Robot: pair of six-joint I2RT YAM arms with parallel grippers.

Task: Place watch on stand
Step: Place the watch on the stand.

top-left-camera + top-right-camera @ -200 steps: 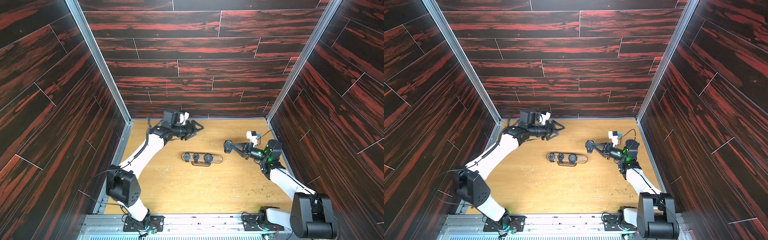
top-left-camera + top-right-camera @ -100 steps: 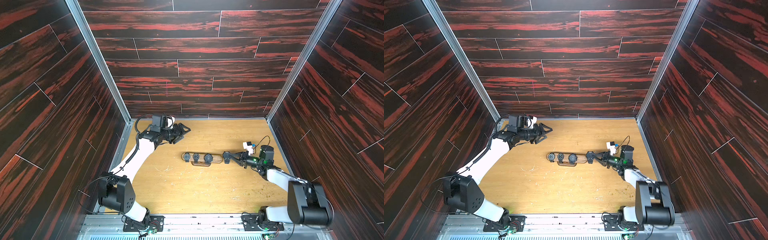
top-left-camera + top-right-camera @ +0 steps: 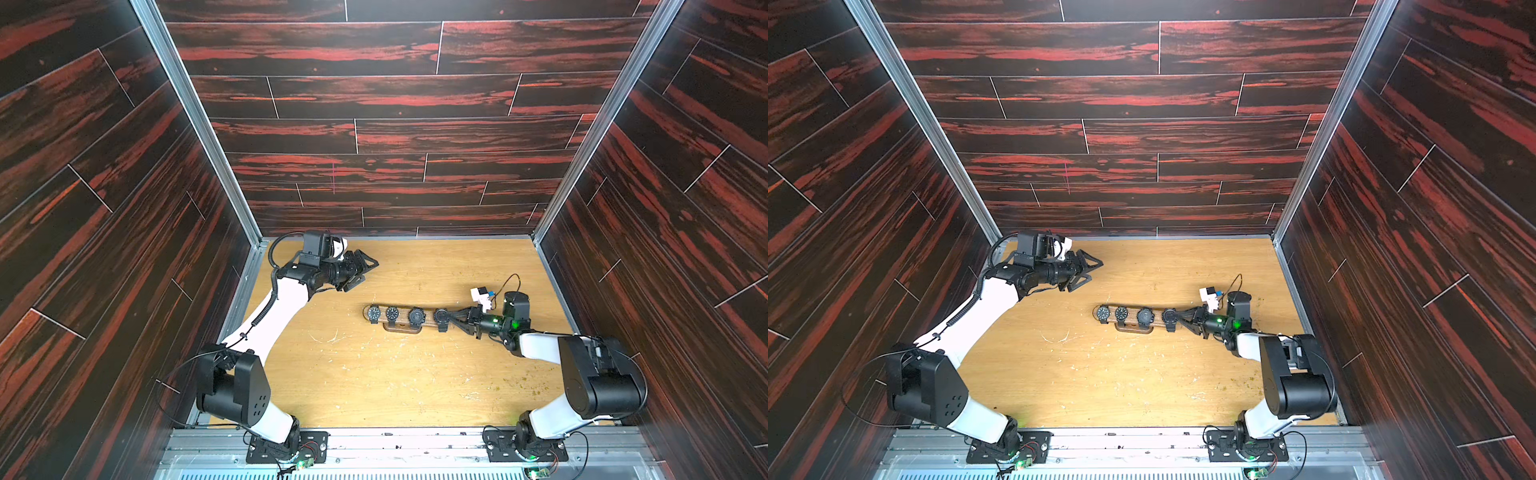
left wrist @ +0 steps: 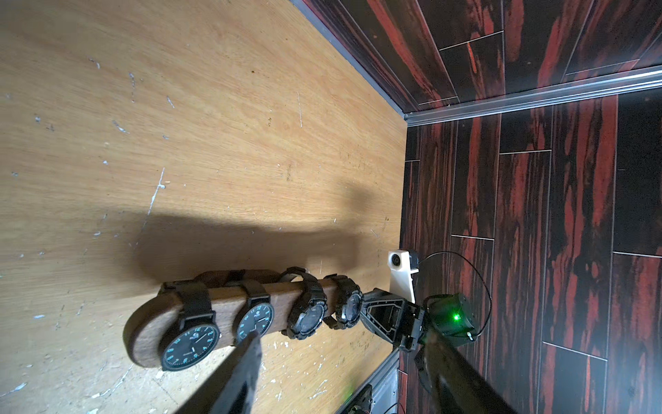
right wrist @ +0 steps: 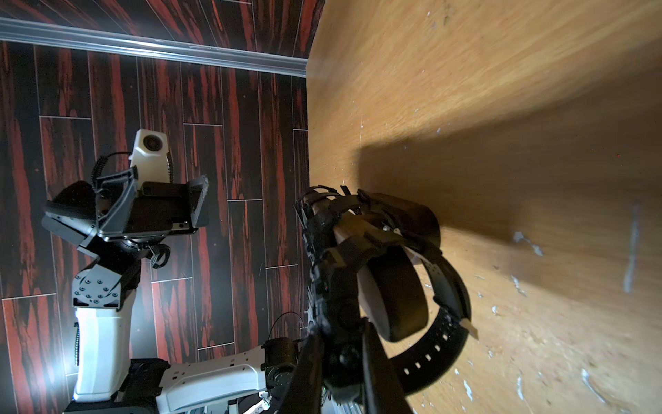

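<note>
- Stand (image 3: 395,320): a long dark-brown wooden bar with rounded ends on a smaller wooden base, lying crosswise near the middle of the wooden surface (image 3: 395,386).
- Three watches on the bar: a flat black-faced watch (image 4: 190,340) near the left end, a second flat watch (image 4: 255,320) beside it, and a chunky black watch (image 4: 307,318) next in line; their straps wrap around the bar.
- Fourth watch (image 3: 441,318): a chunky black watch at the right end of the bar. In the right wrist view its strap (image 5: 430,344) loops around the rounded end of the bar, so the watch sits on the stand at its very tip.
- Right gripper (image 3: 455,319): stretched out low toward the right end of the bar, jaws nearly closed and pinching the fourth watch at its case; the left wrist view shows the jaws touching that watch (image 4: 349,307).
- Left gripper (image 3: 365,270): raised above the surface near the far left corner, well apart from the stand, jaws spread wide with nothing between them.
- Surface: light wood with pale scratches and specks, walled by dark red-streaked panels.
</note>
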